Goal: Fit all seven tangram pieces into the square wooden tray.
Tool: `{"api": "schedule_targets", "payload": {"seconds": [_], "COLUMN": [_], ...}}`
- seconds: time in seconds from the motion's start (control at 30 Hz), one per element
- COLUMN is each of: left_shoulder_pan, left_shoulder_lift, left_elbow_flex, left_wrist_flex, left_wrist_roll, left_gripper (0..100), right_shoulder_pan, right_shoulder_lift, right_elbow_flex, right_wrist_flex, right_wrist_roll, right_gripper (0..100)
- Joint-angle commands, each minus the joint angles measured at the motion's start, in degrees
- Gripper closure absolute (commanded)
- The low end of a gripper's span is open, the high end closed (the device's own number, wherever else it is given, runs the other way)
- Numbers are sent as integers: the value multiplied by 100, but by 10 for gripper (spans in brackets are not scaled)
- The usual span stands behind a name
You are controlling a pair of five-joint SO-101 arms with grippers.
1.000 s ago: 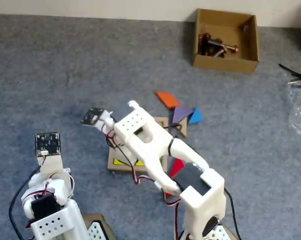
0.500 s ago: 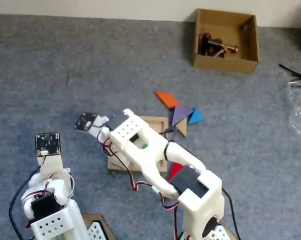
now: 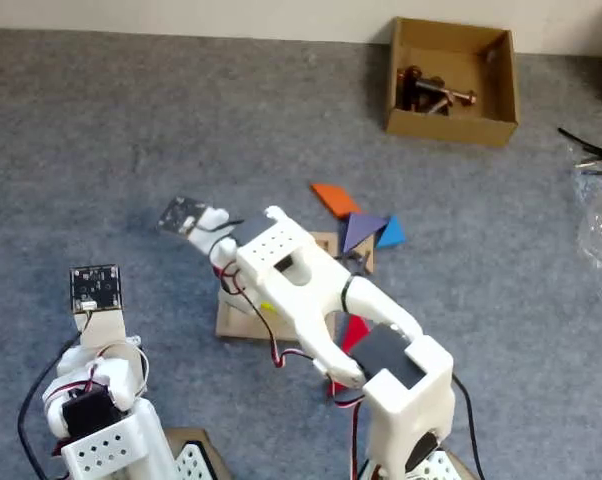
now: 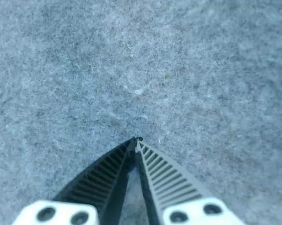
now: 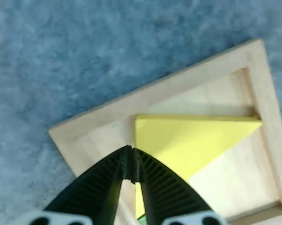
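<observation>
One yellow triangle (image 5: 192, 140) lies in the wooden tray (image 5: 145, 96) below the right fingers (image 5: 130, 154), shut and empty, which have swung back over it; that piece lies askew, not yet fitted. Left fingers (image 4: 136, 143) closed above the desk (image 4: 131, 56)

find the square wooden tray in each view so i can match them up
high view: the square wooden tray sits mid-table, mostly under the right arm.
right wrist view: its rim and floor, a yellow triangular piece inside, below the right gripper.
left wrist view: left gripper over grey carpet.
shared landmark: that grey carpet.
</observation>
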Motion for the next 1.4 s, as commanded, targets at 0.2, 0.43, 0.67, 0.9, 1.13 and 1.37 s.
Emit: {"api": "schedule_targets", "payload": {"seconds": [0.2,0.43,0.67,0.9,1.13,1.37], "left_shoulder_pan": [101,101,101,101,101,101], "left_shoulder_lift": [-31,-31,-31,-31,-31,-31], "left_elbow_flex": [119,119,119,119,119,119], "left_wrist_flex": [53,53,53,53,53,53], "left_wrist_roll": [44,44,44,44,44,44], "left_gripper": [995,995,995,995,995,995], "right_shoulder_pan": [716,752,848,857,1367,1710], "right_shoulder_lift": [-365,-374,-409,-409,-400,-374], "right_elbow_flex": [-66,-75,-75,-664,-1182,-1147], "right_wrist_flex": [-224,-224,-31,840,1095,629], "right_wrist_roll": [-35,-35,-35,-44,-44,-9], "right_gripper": [974,974,974,974,974,974]}}
